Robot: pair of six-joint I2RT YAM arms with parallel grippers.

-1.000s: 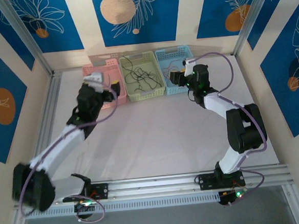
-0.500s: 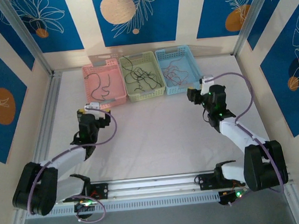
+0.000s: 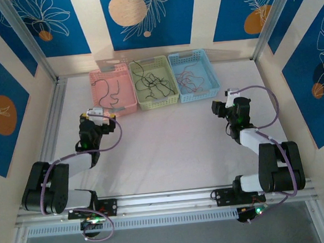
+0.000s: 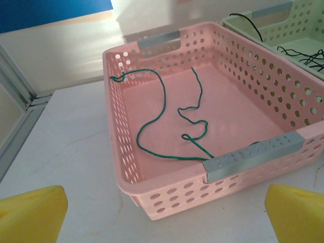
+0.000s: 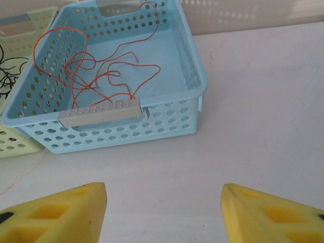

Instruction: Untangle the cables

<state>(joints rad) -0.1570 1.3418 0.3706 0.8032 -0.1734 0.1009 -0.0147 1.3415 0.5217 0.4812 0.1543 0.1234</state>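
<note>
The cables lie sorted by colour in three baskets at the back of the table. A green cable curls in the pink basket. Dark cables lie in the light green basket. A red-orange cable loops in the blue basket. My left gripper is open and holds nothing, low over the table just in front of the pink basket. Short of the blue basket's near right corner, my right gripper is open too, with bare table between its yellow pads.
The three baskets stand side by side against the back wall. White table stretches between the two arms. Metal frame rails run along the left edge and the near edge. Lavender arm cables loop beside each wrist.
Both arms have drawn back from over the baskets toward the near side and folded low. Both grippers are now in front of the baskets instead of above them.
</note>
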